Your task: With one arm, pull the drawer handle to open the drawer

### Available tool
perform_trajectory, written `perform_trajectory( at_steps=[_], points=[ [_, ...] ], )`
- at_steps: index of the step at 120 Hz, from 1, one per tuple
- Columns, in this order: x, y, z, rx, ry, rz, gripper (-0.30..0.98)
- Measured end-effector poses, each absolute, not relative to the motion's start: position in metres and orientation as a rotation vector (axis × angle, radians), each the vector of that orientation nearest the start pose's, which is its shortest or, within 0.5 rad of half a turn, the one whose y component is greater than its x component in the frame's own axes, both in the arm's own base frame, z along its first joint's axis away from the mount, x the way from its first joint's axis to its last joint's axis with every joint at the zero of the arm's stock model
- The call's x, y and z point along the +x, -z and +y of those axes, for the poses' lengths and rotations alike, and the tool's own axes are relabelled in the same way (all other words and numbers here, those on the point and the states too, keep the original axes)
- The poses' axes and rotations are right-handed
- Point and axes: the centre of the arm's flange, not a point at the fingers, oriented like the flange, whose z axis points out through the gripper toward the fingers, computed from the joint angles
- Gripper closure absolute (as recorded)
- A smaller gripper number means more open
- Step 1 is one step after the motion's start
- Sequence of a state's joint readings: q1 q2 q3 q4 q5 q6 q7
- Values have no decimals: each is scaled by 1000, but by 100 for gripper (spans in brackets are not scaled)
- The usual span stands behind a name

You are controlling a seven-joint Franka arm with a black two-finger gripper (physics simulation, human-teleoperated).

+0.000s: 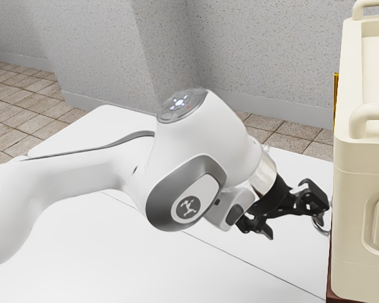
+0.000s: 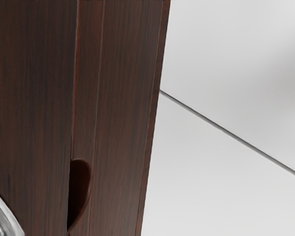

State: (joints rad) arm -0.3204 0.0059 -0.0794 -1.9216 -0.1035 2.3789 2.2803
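Drawer handle (image 2: 4, 219) at the dark wood front (image 2: 37, 98), toward the exterior view's right from the gripper (image 1: 298, 219), just beside its nearer finger. Fingers spread, unclosed; likely needs shifting to straddle it.

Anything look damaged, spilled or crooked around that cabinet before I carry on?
Nothing stands out. The dark wood shows no crack or chip, the rounded notch has a smooth edge and looks built in, and the cream box stands upright. I see no spill on the white table; the thin line across it looks like a seam.
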Motion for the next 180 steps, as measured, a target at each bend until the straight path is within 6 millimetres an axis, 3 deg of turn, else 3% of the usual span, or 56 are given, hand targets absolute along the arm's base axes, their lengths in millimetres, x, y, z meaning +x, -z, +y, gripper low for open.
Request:
perform_trajectory(
  at_steps=[49, 86, 117, 157, 180],
  points=[
    [546, -530, -212, -739, 436, 2696, 1],
    [538, -534, -160, -842, 405, 2664, 3],
    [526, -539, -155, -825, 348, 2694, 4],
    [526, -537, -118, -907, 353, 2703, 0],
    [513, -535, -107, -925, 363, 2716, 2]
  ],
)
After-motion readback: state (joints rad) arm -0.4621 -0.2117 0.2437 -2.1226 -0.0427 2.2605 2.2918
